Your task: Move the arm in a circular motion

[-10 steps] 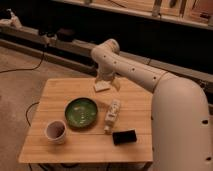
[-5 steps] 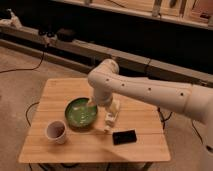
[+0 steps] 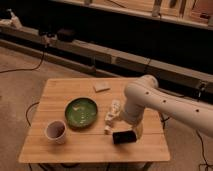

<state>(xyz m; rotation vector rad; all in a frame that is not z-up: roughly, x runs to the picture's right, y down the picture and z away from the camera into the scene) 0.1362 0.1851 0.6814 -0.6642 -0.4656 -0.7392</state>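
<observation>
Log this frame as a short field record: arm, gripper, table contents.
arm: white arm reaching in from the right, bent down over the table's right side
gripper: gripper low, beside the dark phone-like block
table: wooden table
contents: green plate, cup, pale bottle lying down, small white pad

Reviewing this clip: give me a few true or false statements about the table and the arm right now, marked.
1. The green plate lies on the wooden table. True.
2. The cup stands on the plate. False: it stands on the table, beside it.
3. The arm bends down over the table's right side, its claw by the black object. True.
4. The claw holds the cup. False: they are far apart.
</observation>
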